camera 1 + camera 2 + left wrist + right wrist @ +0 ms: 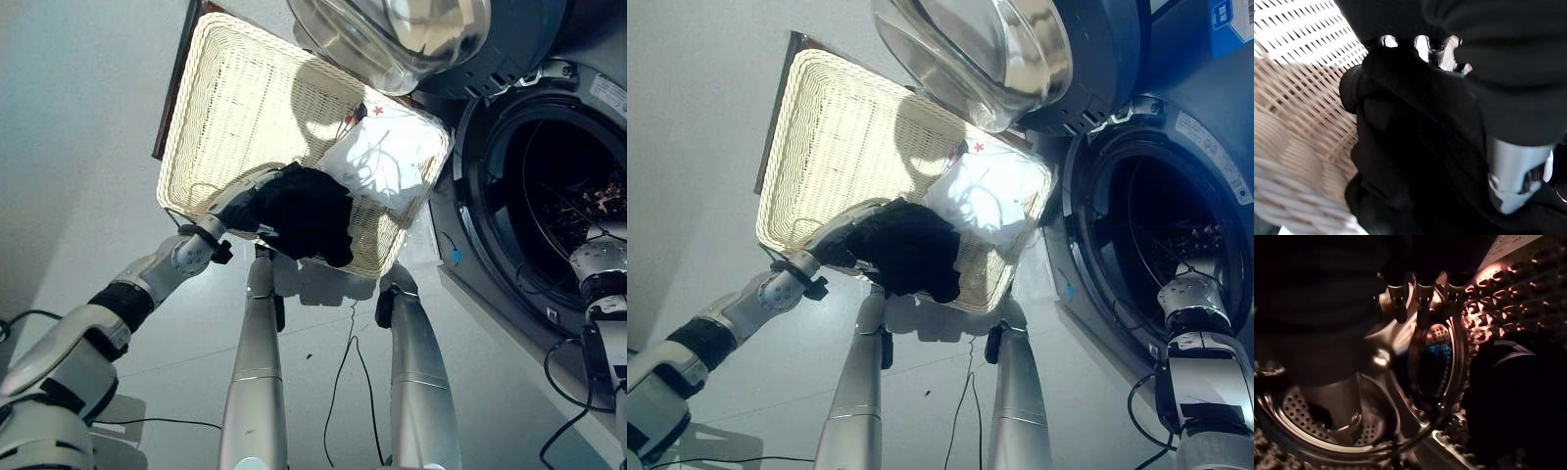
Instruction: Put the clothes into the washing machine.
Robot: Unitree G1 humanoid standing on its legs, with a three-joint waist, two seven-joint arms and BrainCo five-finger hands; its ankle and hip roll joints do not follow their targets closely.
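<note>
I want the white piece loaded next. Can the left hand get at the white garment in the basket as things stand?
Probably not yet: the left hand is buried in the black garment. The white garment lies just beyond, uncovered in the basket.

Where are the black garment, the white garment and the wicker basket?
black garment (312, 217), left eye view, middle of the dark bundle
white garment (382, 162), left eye view, centre of the cloth
wicker basket (245, 108), left eye view, bare woven floor
</note>
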